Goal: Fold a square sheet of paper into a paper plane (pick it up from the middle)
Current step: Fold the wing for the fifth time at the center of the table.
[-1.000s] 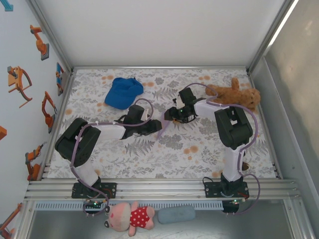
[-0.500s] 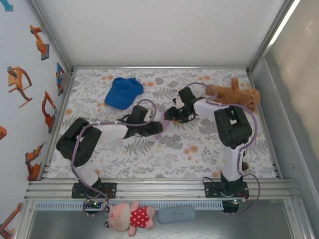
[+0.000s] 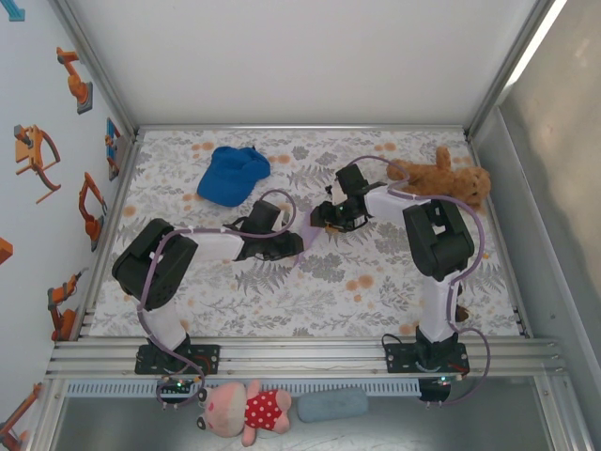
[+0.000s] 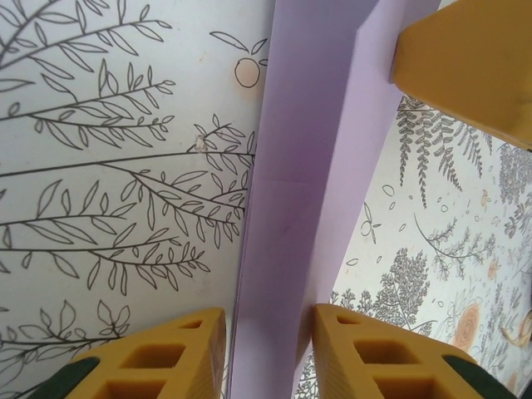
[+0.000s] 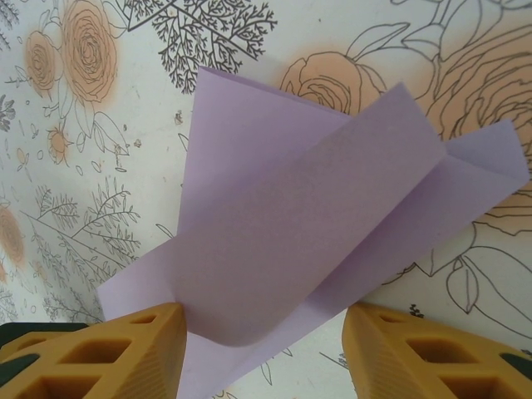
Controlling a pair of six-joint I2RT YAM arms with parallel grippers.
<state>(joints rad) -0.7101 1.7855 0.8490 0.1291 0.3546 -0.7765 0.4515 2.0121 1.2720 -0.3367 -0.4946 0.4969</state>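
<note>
1. The lavender paper sheet (image 3: 308,235), already creased into a long strip, sat over the middle of the flowered worktop (image 3: 376,282), between the two arms and well clear of the blue cap (image 3: 232,174).
2. The left pincer (image 4: 268,320) had the strip's near end between its fingers (image 4: 158,357). They stood close against either flank, but whether they actually bit the paper could not be told.
3. The right pincer (image 5: 262,320) was set about half apart, with the bowed far end of the sheet filling the gap. Whether it held the paper firmly could not be told either.
4. The strip's long axis ran straight out from the left pincer toward the right one, on a diagonal in the overhead view. Each arm was at one end, so neither was nearer.
5. The next crease likely depended on both ends staying in line along that axis.
</note>
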